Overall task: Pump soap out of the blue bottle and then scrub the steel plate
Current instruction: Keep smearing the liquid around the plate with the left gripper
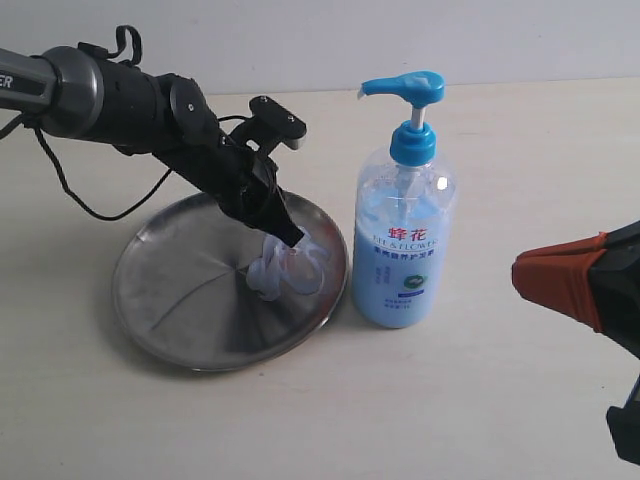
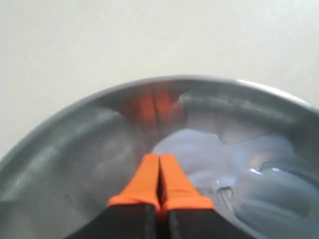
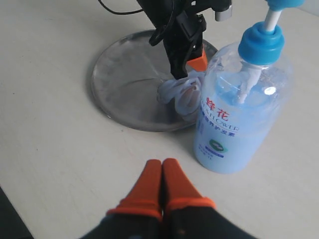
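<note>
The steel plate point(image 1: 170, 290) lies left of the blue bottle point(image 1: 402, 255), which stands upright with its pump head point(image 1: 410, 92) raised. A pale blue smear of soap point(image 1: 290, 270) covers the plate's side nearest the bottle. My left gripper point(image 1: 290, 238) is shut with nothing between its fingers, its tips down in the soap point(image 2: 234, 169) on the plate point(image 2: 70, 149). My right gripper point(image 1: 520, 272) is shut and empty, held above the table right of the bottle. In the right wrist view its tips point(image 3: 162, 163) hang short of the bottle point(image 3: 234, 124), with the plate point(image 3: 119, 84) and soap point(image 3: 182, 92) beyond.
The pale tabletop point(image 1: 500, 400) stretches round the plate and bottle. A black cable point(image 1: 90, 205) trails from the left arm behind the plate. The table's dark edge point(image 3: 10, 219) shows in the right wrist view.
</note>
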Controlling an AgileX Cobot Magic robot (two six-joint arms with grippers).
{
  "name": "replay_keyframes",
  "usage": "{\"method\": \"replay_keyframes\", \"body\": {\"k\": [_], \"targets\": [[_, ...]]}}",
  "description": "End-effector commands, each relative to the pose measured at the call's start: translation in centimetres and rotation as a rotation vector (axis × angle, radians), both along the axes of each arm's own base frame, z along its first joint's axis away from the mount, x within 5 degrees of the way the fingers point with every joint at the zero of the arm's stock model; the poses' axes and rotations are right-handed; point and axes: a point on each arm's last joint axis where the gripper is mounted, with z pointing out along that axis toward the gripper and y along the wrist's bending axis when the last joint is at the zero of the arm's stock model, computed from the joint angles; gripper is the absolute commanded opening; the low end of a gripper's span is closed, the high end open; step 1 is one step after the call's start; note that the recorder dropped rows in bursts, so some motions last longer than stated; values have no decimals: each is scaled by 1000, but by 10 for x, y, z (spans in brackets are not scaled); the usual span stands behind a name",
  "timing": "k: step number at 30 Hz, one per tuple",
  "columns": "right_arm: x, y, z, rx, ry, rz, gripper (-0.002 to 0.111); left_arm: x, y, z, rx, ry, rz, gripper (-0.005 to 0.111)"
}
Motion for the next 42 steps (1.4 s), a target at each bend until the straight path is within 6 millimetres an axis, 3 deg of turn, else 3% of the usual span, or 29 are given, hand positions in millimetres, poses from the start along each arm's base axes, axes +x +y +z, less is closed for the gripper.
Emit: {"method": "replay_keyframes", "body": {"k": [1, 6, 16, 32, 36, 42], "targets": [[0, 0, 1, 11, -17, 2, 0, 2, 1, -4, 7, -34, -2, 0], [0, 0, 1, 14, -21, 2, 0, 0, 2, -17, 28, 13, -15, 0], [0, 0, 1, 13, -20, 2, 0, -16, 5, -23, 90, 170, -106, 0], [-1, -1, 0, 6, -12, 2, 0, -35, 9, 9, 103, 315, -151, 0], [-1, -1, 0, 9, -4, 2, 0, -35, 9, 8, 105, 322, -150, 0], [-1, -1, 0, 9, -4, 2, 0, -26, 8, -9, 106, 263, -119, 0]]}}
